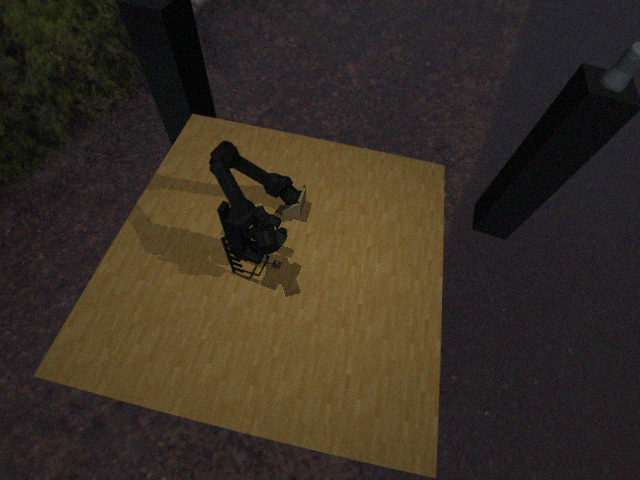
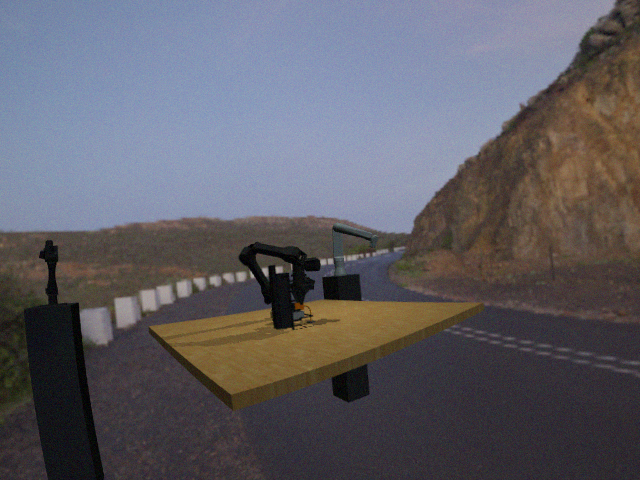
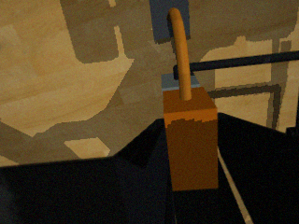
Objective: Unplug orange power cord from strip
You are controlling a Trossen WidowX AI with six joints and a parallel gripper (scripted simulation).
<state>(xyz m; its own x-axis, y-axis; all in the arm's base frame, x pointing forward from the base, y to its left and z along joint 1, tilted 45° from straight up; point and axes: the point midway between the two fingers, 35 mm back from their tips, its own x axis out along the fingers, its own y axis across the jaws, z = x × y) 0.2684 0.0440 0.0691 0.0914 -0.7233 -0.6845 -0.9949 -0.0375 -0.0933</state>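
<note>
Wrist view, nearest first: gripper (image 3: pixel 192 187) is clamped on the orange plug (image 3: pixel 191 140), dark fingers flanking its two side faces. Plug sits dead centre between them, long axis running straight away from the camera, in line with the approach axis.

Beyond the plug's far end a small grey-blue piece (image 3: pixel 169 83) shows, likely the power strip socket face, but can't tell for sure, nor whether the prongs are seated or already out. The orange power cord (image 3: pixel 179 51) leaves the plug's far face and arcs away toward a grey-blue block (image 3: pixel 161 23) on the wooden table (image 3: pixel 42 70). A thin dark bar (image 3: pixel 243 61) crosses behind the cord.

Key relation: the pull direction is along the plug's long axis, back toward the wrist. My read: retract straight along that axis, no sideways load, then open and back off clear of plug, cord and strip.

Exterior view only shows a speck of orange at the wrist (image 2: pixel 298 305), too small to add anything
</note>
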